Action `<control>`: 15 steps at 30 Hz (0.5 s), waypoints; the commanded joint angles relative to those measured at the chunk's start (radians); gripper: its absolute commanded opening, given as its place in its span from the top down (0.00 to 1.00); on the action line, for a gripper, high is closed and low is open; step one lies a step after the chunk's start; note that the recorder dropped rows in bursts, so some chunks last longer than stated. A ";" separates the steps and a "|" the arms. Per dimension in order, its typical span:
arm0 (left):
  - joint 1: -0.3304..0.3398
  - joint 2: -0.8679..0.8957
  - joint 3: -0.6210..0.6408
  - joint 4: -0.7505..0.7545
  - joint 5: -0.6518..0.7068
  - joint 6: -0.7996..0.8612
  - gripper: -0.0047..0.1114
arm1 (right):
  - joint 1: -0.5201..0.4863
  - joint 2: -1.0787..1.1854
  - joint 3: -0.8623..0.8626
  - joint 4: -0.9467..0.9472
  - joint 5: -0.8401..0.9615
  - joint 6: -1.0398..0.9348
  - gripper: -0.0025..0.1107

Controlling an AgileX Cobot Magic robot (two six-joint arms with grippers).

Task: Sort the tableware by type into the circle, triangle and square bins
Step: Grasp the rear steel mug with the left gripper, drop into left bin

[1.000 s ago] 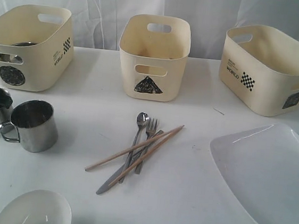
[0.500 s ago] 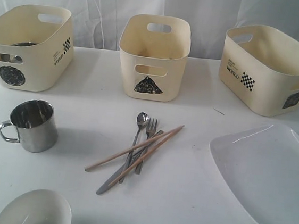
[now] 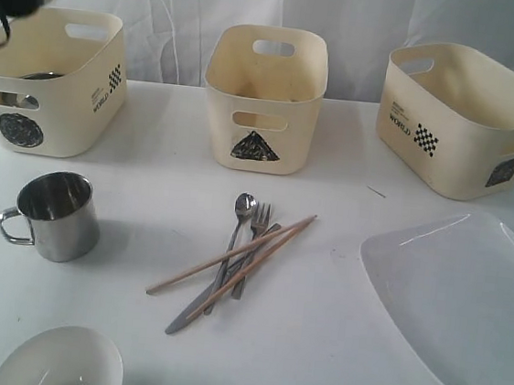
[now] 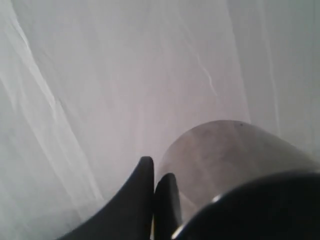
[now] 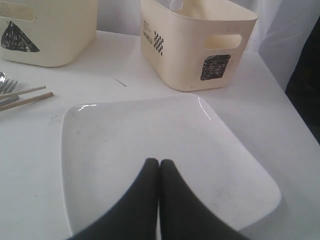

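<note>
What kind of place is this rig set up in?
Probably a staged lab bench, not a kitchen: plain white table, white curtain backdrop, and a hand-marked circle tub, triangle tub and square tub.

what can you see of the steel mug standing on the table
The steel mug is a shiny, straight-sided cylinder with a loop handle pointing to the exterior view's left. It stands upright, mouth open, apparently empty, on the white table, in front of the circle bin and left of the cutlery pile. Nothing else touches it.
</note>
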 commanded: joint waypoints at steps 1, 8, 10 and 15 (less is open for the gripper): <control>0.002 0.109 0.001 0.036 -0.050 -0.007 0.79 | 0.001 -0.004 0.005 -0.008 -0.014 0.003 0.98; 0.002 0.136 -0.028 0.202 0.107 -0.177 0.42 | 0.001 -0.004 0.005 -0.008 -0.014 0.003 0.98; 0.002 0.119 -0.042 0.256 0.148 -0.233 0.35 | 0.001 -0.004 0.005 -0.008 -0.014 0.003 0.98; 0.002 0.034 -0.051 0.263 0.266 -0.267 0.36 | 0.001 -0.004 0.005 -0.008 -0.014 0.003 0.98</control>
